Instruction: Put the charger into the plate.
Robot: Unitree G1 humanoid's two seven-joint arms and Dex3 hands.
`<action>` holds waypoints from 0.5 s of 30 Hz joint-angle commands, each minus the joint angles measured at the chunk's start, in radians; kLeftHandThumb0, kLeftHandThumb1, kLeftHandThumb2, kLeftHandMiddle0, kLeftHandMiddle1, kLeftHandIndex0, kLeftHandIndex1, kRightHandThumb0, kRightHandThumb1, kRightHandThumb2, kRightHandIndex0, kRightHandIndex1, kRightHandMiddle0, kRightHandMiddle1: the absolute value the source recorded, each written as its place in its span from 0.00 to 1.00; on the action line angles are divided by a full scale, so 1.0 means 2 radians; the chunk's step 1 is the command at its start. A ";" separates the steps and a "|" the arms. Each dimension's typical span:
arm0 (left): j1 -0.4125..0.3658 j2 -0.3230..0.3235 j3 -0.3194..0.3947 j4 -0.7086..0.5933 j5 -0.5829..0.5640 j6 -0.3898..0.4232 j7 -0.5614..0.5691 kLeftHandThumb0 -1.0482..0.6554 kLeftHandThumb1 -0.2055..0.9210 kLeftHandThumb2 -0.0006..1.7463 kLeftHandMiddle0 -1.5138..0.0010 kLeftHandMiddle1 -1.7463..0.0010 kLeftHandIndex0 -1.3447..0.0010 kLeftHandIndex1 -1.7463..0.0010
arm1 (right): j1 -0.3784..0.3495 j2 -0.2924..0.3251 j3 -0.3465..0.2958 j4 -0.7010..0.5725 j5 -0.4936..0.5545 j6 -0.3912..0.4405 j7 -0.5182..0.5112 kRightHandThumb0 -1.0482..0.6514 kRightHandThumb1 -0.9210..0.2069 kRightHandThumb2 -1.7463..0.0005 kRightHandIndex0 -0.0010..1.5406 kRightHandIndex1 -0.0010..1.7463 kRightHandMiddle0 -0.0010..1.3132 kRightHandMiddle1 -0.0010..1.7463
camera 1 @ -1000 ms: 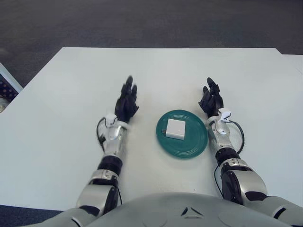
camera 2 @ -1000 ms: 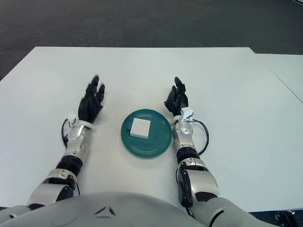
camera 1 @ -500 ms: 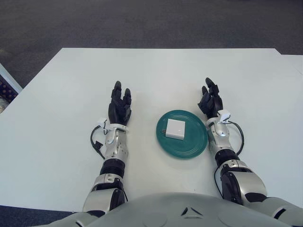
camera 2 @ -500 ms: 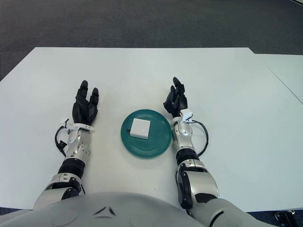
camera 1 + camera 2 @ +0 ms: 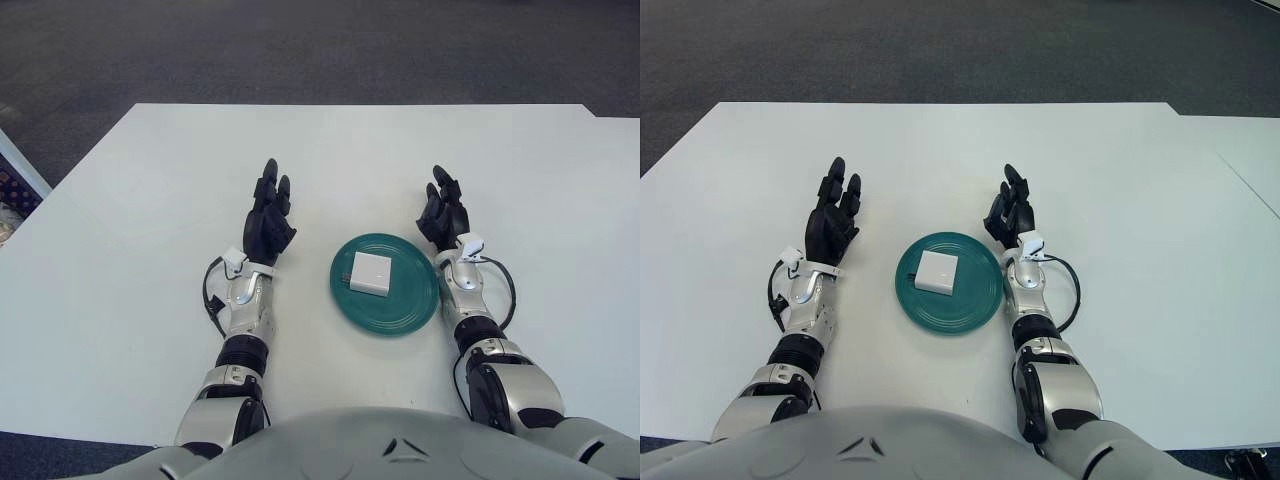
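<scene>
Charger (image 5: 371, 273) lies flat in plate (image 5: 415, 306), slightly left of centre, on white table (image 5: 150, 200). Task looks done.

Left hand (image 5: 268, 220) well left of plate, fingers spread, holding nothing. Right hand (image 5: 443, 213) just beside plate's far right rim, fingers loosely extended, empty too.

Charger: small white square block, likely light, rigid, smooth plastic, probably bit slippery, not fragile. Best hold if needed: pinch across two opposite flat sides. Prongs seem to sit on left edge; avoid that side.

Table (image 5: 150, 330) near edge hidden behind robot torso, patterned object (image 5: 12, 185) at left border cut off, unidentifiable, charger (image 5: 371, 272) left-side detail too small to resolve
</scene>
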 commanded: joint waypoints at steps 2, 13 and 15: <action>0.050 0.007 -0.004 0.061 0.045 -0.058 0.019 0.01 1.00 0.62 1.00 1.00 0.98 0.97 | 0.057 0.010 0.005 0.025 -0.006 -0.002 -0.003 0.15 0.00 0.45 0.07 0.00 0.00 0.24; 0.057 0.007 0.013 0.095 0.018 -0.098 -0.006 0.01 1.00 0.60 0.98 0.99 0.95 0.94 | 0.088 0.010 0.013 -0.003 -0.007 -0.019 0.007 0.14 0.00 0.45 0.05 0.00 0.00 0.20; 0.061 0.005 0.016 0.094 0.004 -0.095 -0.020 0.01 1.00 0.59 0.97 0.99 0.97 0.90 | 0.098 0.011 0.015 -0.015 -0.007 -0.023 0.006 0.13 0.00 0.46 0.05 0.00 0.00 0.19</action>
